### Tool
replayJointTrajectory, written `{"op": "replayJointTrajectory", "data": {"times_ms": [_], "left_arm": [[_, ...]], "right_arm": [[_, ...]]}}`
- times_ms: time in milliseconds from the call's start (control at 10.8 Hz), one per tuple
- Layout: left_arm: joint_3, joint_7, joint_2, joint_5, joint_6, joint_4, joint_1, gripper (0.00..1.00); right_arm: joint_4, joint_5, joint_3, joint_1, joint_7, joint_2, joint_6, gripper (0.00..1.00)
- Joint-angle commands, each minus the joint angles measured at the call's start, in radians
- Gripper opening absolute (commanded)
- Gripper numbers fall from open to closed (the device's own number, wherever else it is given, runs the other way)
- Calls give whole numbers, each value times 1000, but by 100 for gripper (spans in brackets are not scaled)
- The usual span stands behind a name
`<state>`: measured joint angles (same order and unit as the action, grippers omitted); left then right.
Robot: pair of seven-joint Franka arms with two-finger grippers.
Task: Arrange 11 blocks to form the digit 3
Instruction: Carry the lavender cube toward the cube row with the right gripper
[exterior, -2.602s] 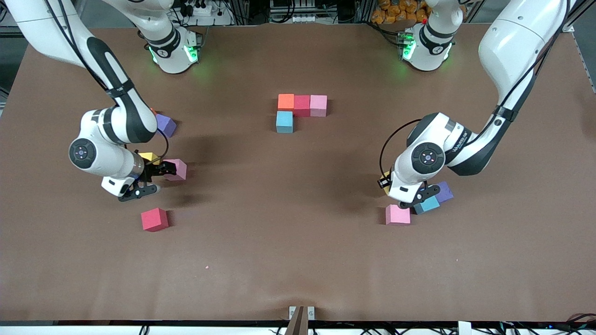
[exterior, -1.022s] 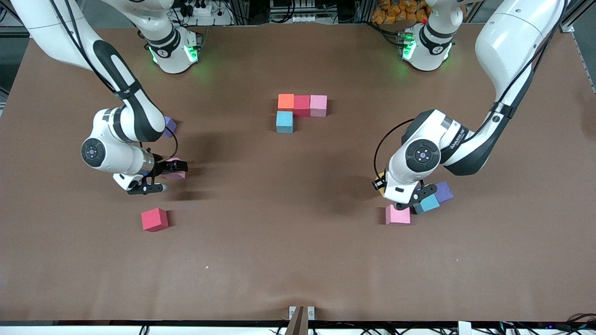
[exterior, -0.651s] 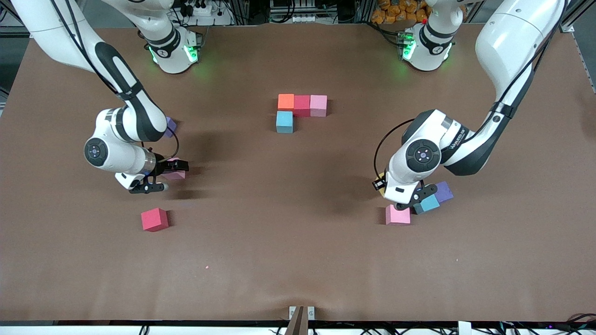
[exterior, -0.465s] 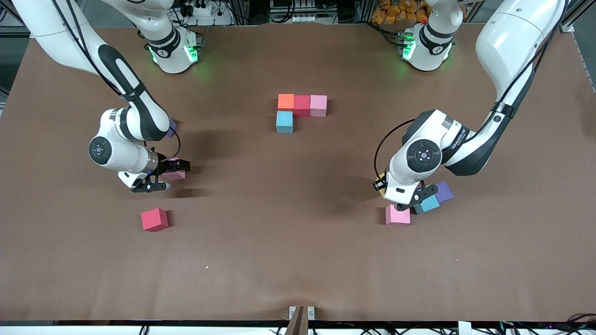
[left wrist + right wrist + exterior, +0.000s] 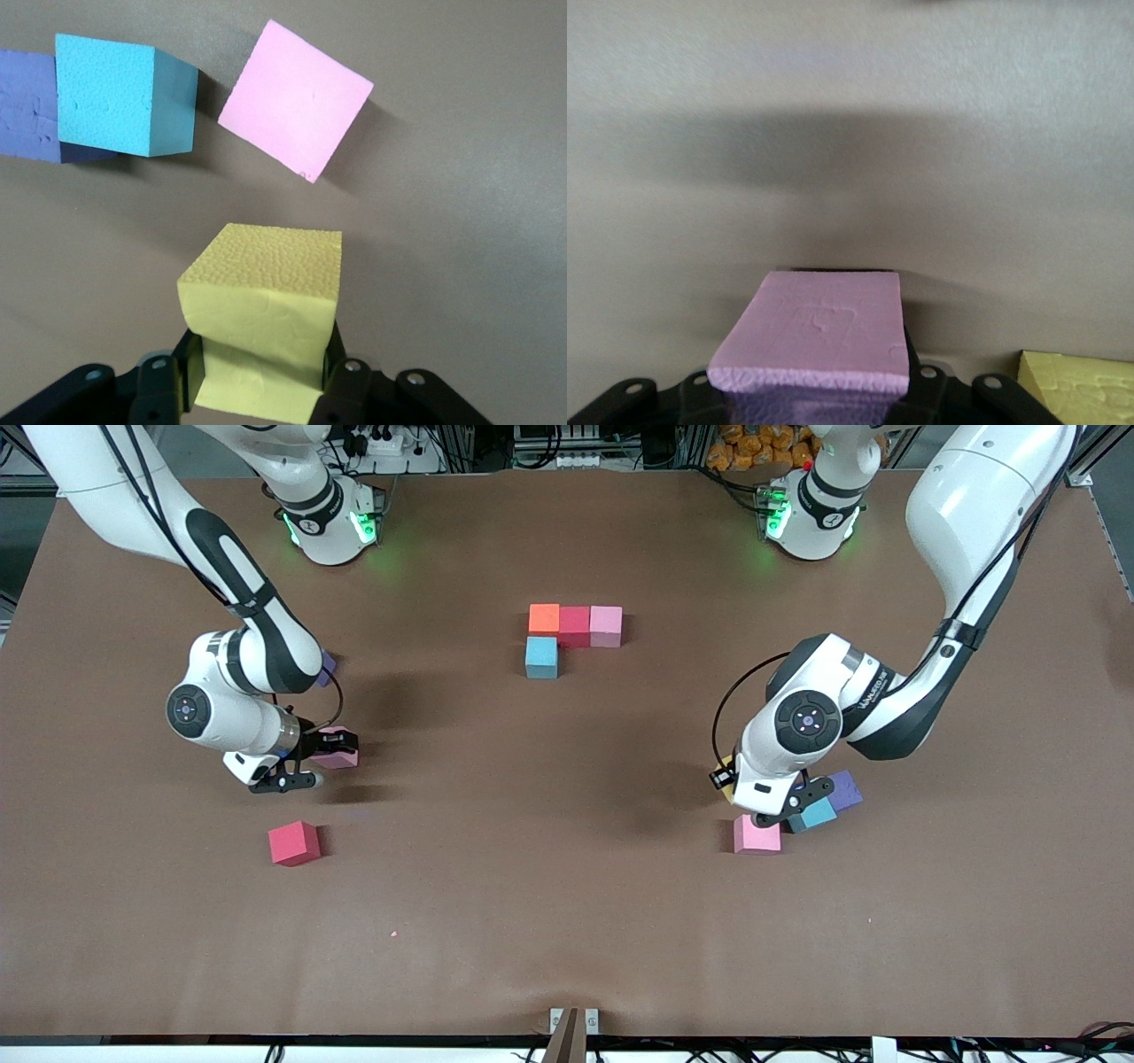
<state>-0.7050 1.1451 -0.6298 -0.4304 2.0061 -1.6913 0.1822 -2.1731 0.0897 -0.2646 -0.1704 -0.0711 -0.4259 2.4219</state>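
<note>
The right gripper (image 5: 301, 766) pinches a pink cube (image 5: 815, 332) between its fingers (image 5: 921, 376), just above the worktop (image 5: 567, 886); a yellow cube (image 5: 1076, 390) is cut off at the frame's corner. At mid-worktop stands the started digit (image 5: 567, 633). The left gripper (image 5: 784, 806) clamps another yellow cube (image 5: 266, 310), raised over a second pink cube (image 5: 295, 112) and a blue cube (image 5: 120, 93); the purple cube (image 5: 846, 786) is partly hidden.

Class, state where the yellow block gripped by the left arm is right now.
The yellow block sits pinched in the left gripper, toward the left arm's end of the table, beside the pink block and the blue block.
</note>
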Motion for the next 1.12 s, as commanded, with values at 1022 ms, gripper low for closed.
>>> {"op": "replayJointTrajectory", "data": {"times_ms": [1022], "left_arm": [[-1, 15, 12, 18, -18, 21, -15, 38]], "right_arm": [[280, 24, -62, 564, 717, -75, -53, 34]]}}
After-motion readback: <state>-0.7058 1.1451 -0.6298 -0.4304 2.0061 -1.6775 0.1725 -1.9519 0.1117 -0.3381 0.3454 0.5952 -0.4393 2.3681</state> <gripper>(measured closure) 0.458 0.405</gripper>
